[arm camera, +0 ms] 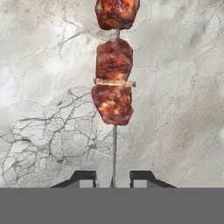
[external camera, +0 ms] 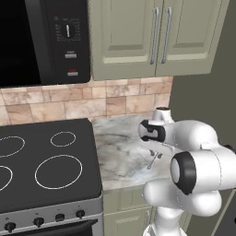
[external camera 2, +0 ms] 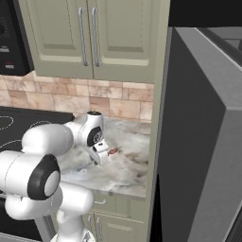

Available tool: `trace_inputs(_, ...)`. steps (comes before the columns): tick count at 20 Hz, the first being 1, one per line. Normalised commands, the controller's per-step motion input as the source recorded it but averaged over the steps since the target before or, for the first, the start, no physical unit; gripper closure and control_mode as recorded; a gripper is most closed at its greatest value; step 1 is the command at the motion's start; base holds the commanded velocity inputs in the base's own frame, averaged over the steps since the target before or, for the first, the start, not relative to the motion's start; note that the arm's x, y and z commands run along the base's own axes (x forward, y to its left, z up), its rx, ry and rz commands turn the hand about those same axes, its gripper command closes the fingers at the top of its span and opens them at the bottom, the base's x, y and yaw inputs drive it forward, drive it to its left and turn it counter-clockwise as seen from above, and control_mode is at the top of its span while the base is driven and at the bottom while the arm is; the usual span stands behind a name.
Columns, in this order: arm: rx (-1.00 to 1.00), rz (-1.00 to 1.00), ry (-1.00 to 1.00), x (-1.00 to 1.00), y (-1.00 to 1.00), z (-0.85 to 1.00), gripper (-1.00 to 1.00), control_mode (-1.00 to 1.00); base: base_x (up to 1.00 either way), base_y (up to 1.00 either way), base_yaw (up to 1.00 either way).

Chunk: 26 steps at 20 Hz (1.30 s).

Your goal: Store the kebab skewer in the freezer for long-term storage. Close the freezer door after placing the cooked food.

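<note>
Now: claw (arm camera: 113,178) low over desk (arm camera: 183,109), fingertips parted either side of the stick | kebab skewer (arm camera: 113,94) flat on marble, meat toward 12 o'clock | straddling the bare shaft, likely for a grasp clear of meat

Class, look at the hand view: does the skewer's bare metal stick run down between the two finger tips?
Yes: the kebab skewer runs its thin stick straight down between the gripper's dark tips, flat on the marble counter.
</note>
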Motion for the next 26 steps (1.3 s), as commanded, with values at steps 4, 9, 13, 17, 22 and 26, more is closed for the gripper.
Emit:
trace_inputs(4, 0.00, 0.10, 0.01, 0.00, -0.27, 0.47, 1.00, -1.00, 0.00, 0.00, 0.00)
trace_inputs(9, -0.03, 0.28, -0.10, -0.18, -0.17, 0.27, 1.00, -1.00, 0.00, 0.00, 0.00)
trace_inputs(13, -0.10, 0.38, -0.13, -0.21, -0.05, 0.17, 1.00, -1.00, 0.00, 0.00, 0.00)
trace_inputs(17, -0.15, 0.36, -0.07, -0.06, -0.03, 0.03, 1.00, -1.00, 0.00, 0.00, 0.00)
trace_inputs(22, -0.01, 0.27, 0.00, 0.00, 0.00, 0.16, 1.00, -1.00, 0.00, 0.00, 0.00)
trace_inputs(26, 0.00, 0.09, 0.10, 0.00, 0.00, 0.23, 1.00, -1.00, 0.00, 0.00, 0.00)
